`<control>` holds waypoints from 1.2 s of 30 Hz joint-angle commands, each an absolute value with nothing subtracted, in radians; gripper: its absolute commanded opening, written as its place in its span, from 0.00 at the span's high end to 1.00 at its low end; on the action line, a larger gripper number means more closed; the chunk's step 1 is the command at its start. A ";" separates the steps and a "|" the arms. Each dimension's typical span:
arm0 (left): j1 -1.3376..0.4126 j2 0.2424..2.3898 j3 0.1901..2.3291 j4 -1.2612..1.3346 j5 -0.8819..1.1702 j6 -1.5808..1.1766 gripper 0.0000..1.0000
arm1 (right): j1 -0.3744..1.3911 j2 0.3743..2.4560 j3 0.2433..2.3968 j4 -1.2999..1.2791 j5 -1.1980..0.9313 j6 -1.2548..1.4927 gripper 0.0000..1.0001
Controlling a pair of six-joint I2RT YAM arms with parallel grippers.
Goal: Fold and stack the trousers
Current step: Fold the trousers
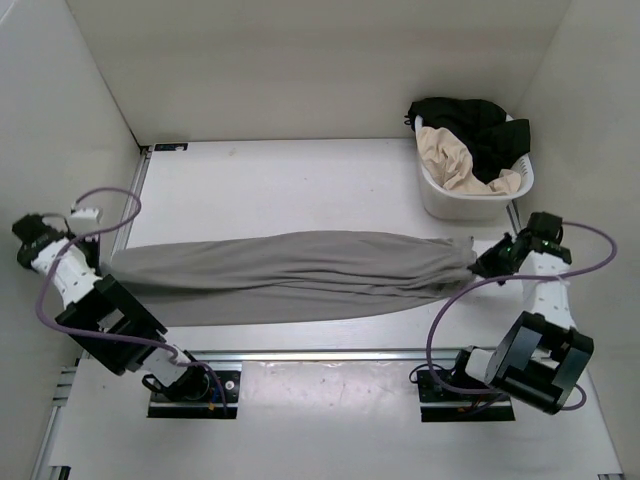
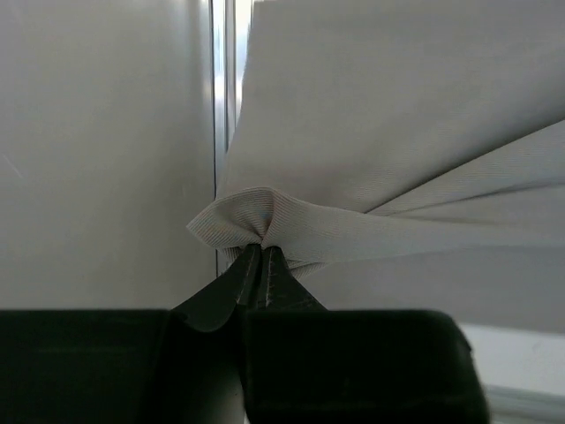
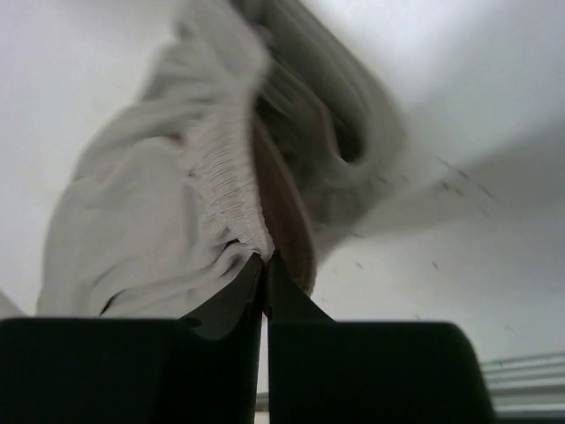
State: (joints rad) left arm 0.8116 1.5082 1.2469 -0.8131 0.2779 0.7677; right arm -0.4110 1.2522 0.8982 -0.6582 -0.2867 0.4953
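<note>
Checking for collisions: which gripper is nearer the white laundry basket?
Right. The right gripper, shut on the trousers, is close by the basket; the left gripper holds their opposite end.

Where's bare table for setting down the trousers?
Widest: table behind the trousers, left of the laundry basket. Narrower strip between trousers and front rail. Crowded: the basket corner, and both trouser ends, pinched by left gripper and right gripper.

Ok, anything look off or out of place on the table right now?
Nothing serious. The trousers lie stretched between the left gripper and right gripper, both shut on them, bunched narrow at the right end. Black clothing droops over the rim of the white basket.
</note>
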 commanded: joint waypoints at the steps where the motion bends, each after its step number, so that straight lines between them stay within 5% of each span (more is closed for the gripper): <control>1: 0.928 1.430 1.065 -0.779 0.219 0.925 0.86 | -0.414 1.193 0.799 -0.675 -0.180 0.506 1.00; 7: 1.008 1.449 0.904 -0.730 0.207 0.996 0.86 | -0.541 1.270 0.706 -0.649 -0.182 0.506 1.00; 18: 1.019 1.640 1.280 -0.779 0.247 0.930 0.86 | -0.600 1.451 1.038 -0.771 -0.212 0.497 1.00; 29: 1.019 1.644 1.184 -0.790 0.247 0.991 0.86 | -0.612 1.411 0.950 -0.827 -0.152 0.497 1.00; 33: 1.019 1.644 1.158 -0.790 0.236 1.003 0.85 | -0.612 1.422 0.876 -0.766 -0.196 0.515 0.74; 34: 1.019 1.654 1.158 -0.790 0.227 0.994 0.83 | -0.612 1.422 0.867 -0.752 -0.216 0.526 0.53; 36: 1.019 1.663 1.169 -0.790 0.227 0.985 0.75 | -0.612 1.422 0.851 -0.703 -0.247 0.526 0.38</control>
State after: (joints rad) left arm 1.0000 1.6569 1.1599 -0.8257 0.2356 0.9741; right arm -0.6056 1.4315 0.8577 -0.7834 -0.2070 0.5190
